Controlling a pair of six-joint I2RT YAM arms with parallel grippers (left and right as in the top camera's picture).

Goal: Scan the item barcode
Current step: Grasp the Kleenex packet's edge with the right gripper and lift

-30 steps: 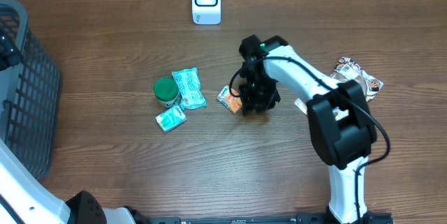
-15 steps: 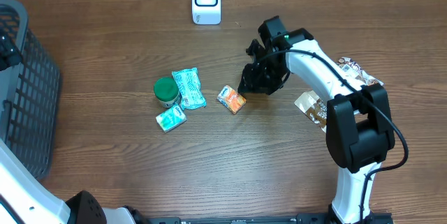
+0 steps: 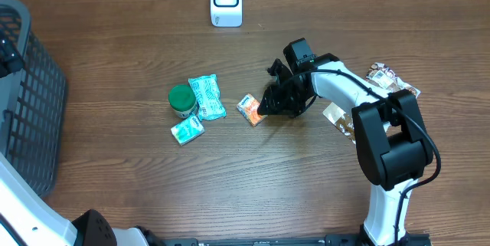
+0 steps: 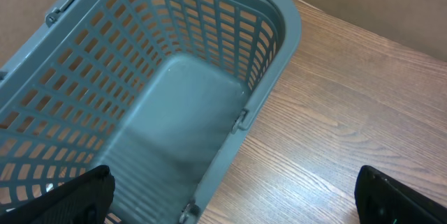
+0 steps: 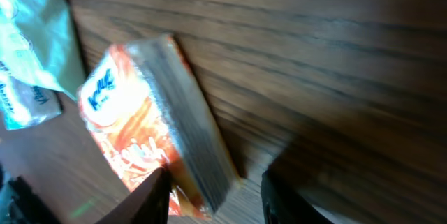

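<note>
Straddling the right end of the orange packet (image 5: 140,133), the right fingers (image 5: 148,197) stand partly apart, not yet clenched on it, while the left fingers (image 4: 70,199) hang spread wide and empty over the grey basket (image 4: 283,32) at the left. The pick-up looks barely begun: the packet lies flat on the middle of the tabletop (image 3: 230,177), well apart from the white scanner (image 3: 226,1) at the far edge, so lifting and scanning are all left. No barcode shows on its visible faces, and the arm hides the fingertips from overhead, so contact is hard to judge.
</note>
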